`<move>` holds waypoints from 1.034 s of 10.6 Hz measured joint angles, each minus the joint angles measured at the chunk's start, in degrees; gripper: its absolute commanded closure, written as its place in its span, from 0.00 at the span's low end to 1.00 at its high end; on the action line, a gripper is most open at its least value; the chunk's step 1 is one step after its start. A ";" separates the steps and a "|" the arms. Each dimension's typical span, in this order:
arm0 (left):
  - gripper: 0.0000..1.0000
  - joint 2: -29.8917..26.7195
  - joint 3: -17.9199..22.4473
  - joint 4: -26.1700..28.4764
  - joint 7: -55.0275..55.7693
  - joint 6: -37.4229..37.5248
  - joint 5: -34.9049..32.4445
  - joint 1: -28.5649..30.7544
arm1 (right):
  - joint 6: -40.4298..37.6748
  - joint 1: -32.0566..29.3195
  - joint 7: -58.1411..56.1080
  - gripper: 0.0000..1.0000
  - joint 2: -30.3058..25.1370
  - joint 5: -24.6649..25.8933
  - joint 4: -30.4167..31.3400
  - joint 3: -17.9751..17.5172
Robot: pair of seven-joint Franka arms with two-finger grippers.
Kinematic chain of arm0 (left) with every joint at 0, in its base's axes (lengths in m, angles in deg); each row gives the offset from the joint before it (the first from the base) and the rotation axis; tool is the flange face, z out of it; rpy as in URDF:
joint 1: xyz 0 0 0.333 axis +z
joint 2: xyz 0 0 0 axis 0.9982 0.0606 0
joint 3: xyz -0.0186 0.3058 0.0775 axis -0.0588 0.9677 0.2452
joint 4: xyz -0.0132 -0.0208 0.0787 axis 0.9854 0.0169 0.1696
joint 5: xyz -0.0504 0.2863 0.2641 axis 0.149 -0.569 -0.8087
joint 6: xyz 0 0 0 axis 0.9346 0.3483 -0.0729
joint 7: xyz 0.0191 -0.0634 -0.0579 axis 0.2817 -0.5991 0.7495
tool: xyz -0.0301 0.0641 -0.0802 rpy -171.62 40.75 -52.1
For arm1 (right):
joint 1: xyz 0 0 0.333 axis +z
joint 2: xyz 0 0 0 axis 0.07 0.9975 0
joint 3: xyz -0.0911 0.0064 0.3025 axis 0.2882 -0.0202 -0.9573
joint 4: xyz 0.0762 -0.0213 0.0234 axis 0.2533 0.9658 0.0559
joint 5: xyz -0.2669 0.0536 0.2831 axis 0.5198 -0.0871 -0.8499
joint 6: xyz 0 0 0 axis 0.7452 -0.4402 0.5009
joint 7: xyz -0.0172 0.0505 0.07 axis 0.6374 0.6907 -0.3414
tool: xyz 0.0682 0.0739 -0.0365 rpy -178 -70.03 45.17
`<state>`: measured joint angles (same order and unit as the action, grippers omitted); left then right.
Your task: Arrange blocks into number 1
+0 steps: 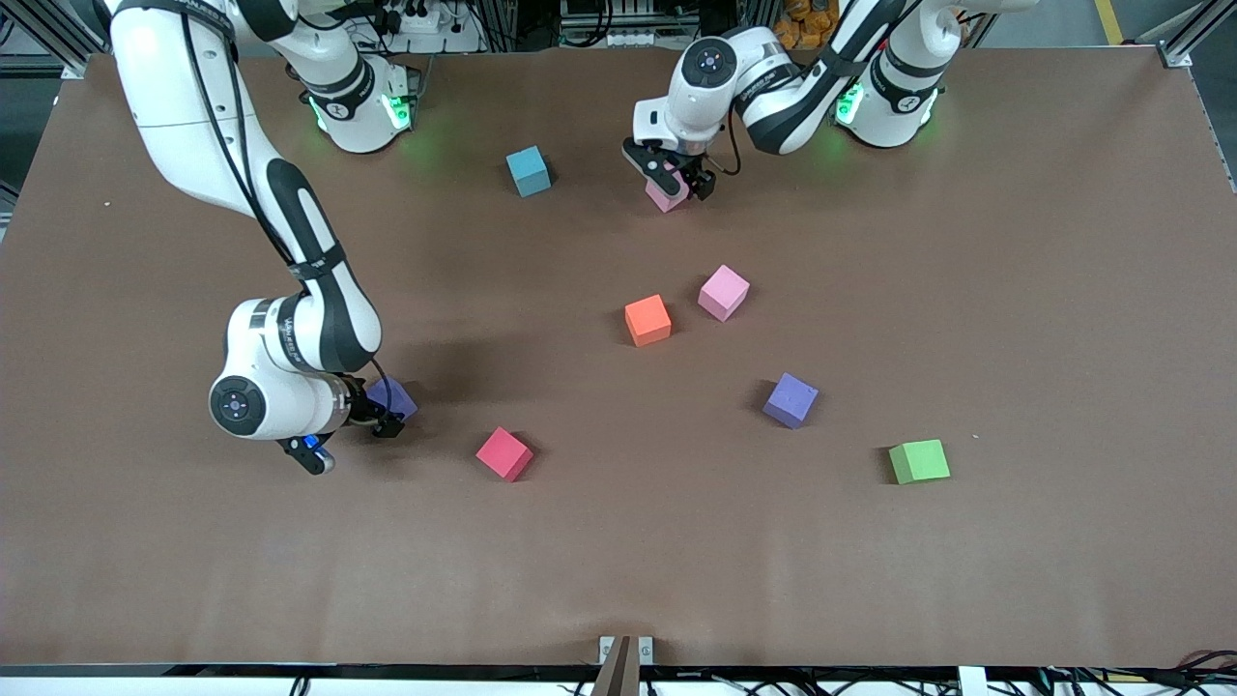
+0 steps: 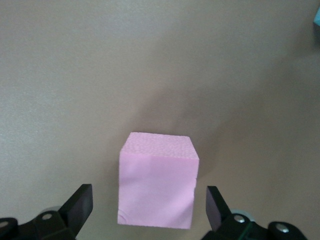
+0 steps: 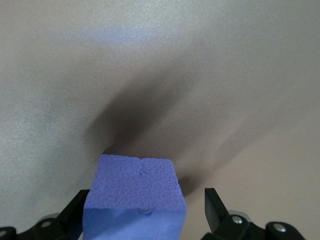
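A light pink block [image 1: 667, 195] [image 2: 157, 180] lies near the robots' bases, between the open fingers of my left gripper [image 1: 674, 182] [image 2: 149, 200], with a gap on each side. A purple block [image 1: 394, 396] [image 3: 137, 197] sits between the open fingers of my right gripper [image 1: 385, 414] [image 3: 146, 202]; one finger is close against it, the other stands apart. On the table lie a second light pink block [image 1: 724, 292], an orange block [image 1: 647, 320] beside it, a second purple block [image 1: 791, 400] and a red block [image 1: 503, 453].
A light blue cube [image 1: 528, 171] sits beside the left gripper, toward the right arm's end; its corner shows in the left wrist view [image 2: 317, 20]. A green cube [image 1: 918, 461] lies toward the left arm's end, nearer the camera. The brown table [image 1: 618, 561] is bare along its front.
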<state>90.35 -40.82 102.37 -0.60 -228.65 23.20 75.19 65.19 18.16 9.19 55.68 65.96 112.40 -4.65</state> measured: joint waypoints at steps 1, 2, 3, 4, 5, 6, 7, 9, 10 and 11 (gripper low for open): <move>0.00 0.34 0.02 -0.04 0.00 -0.21 -0.08 -0.16 | 0.11 0.14 0.00 0.31 0.10 -0.02 0.00 -0.01; 0.00 0.98 0.29 -0.06 0.00 -0.89 -0.08 -0.85 | 0.19 0.27 -0.01 0.39 0.11 -0.05 0.00 -0.01; 0.00 1.64 0.91 -0.07 0.02 -1.66 -0.08 -1.72 | 0.28 0.35 -0.01 0.41 0.11 -0.09 -0.01 -0.01; 0.00 2.29 1.41 -0.10 0.03 -2.09 -0.08 -2.36 | 0.35 0.39 -0.06 0.41 0.10 -0.26 -0.08 -0.02; 0.00 2.78 1.61 -0.11 0.03 -2.32 -0.08 -2.63 | 0.37 0.44 -0.57 0.40 0.11 -0.66 -0.12 -0.03; 0.12 3.12 1.71 -0.13 0.03 -2.37 -0.12 -2.71 | 0.39 0.55 -1.77 0.39 0.10 -1.17 -0.22 -0.04; 0.74 3.37 1.92 -0.14 0.03 -2.37 -0.45 -2.78 | 0.48 0.63 -3.77 0.38 0.06 -1.34 -0.46 -0.04; 1.00 3.91 3.04 -0.18 0.03 -2.80 -1.34 -3.58 | 0.99 0.67 -12.09 0.38 -0.59 -1.41 -1.19 -0.04; 1.00 4.02 3.43 -0.25 0.03 -2.98 -1.46 -3.96 | 1.19 0.68 -16.37 0.38 -1.40 -1.44 -1.49 -0.03; 1.00 4.03 3.59 -0.52 0.58 -2.98 -1.48 -4.25 | 1.30 0.73 -19.34 0.38 -2.60 -1.36 -1.74 -0.02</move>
<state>94.38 -37.23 101.85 -0.02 -231.63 21.73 70.94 66.49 18.89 -10.15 53.08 64.60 110.66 -4.67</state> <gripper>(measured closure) 0.401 0.374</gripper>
